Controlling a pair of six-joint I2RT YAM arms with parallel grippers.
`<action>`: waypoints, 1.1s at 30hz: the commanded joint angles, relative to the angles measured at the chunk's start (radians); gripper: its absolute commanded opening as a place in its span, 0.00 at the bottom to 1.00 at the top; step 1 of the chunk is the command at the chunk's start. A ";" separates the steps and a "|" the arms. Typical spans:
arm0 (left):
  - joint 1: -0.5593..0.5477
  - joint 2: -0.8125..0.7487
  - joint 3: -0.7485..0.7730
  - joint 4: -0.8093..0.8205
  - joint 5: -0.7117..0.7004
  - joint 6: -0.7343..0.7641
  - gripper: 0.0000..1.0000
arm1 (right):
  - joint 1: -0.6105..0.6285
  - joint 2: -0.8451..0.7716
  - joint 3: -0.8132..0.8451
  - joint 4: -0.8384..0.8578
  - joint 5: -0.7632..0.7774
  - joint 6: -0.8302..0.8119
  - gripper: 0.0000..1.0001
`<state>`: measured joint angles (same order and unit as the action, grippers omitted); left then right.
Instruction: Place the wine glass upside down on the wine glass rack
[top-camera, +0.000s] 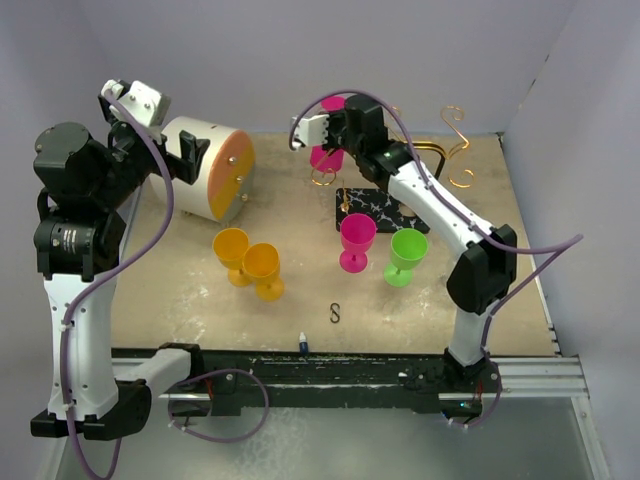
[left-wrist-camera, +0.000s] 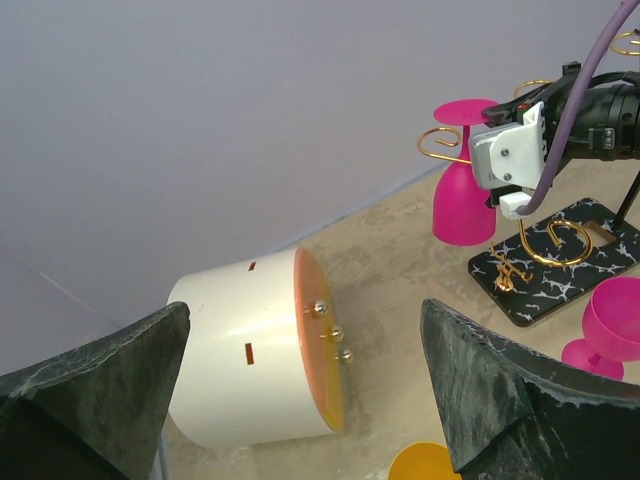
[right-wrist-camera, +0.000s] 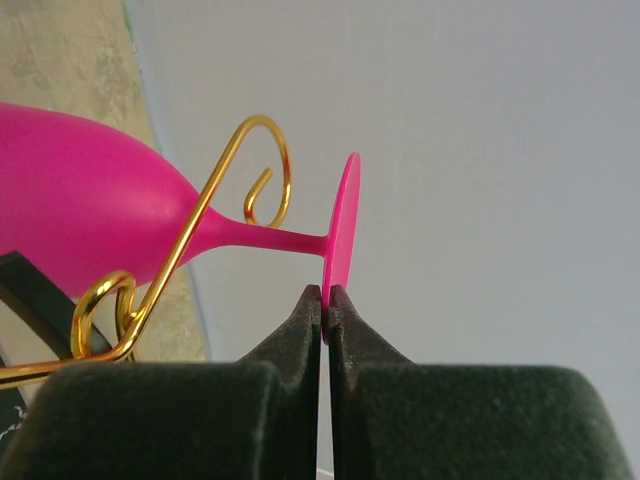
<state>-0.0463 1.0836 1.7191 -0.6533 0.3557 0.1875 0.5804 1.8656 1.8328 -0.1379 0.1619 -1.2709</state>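
Right gripper pinching glass, tabletop perhaps plywood

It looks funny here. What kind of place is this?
Probably a robot test bench: two arms bolted to a table, plain walls around it, bright glasses set by a rack.

The magenta wine glass hangs upside down, foot up and bowl down. Its stem lies against a spiral-curled gold hook of the wine glass rack, just off the left end of the rack's black, white-veined base. The right gripper pinches its foot rim.
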 joint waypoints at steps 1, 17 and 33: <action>0.010 -0.017 -0.004 0.030 -0.013 0.015 0.99 | 0.025 0.019 0.081 0.044 0.000 -0.020 0.00; 0.013 -0.014 0.002 0.030 -0.011 0.014 0.99 | 0.038 0.165 0.244 0.089 0.109 0.005 0.00; 0.016 -0.014 0.008 0.027 -0.003 0.013 0.99 | 0.032 0.219 0.325 0.015 0.163 0.013 0.00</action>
<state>-0.0395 1.0786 1.7180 -0.6537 0.3531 0.1875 0.6147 2.1029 2.1025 -0.1379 0.2829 -1.2671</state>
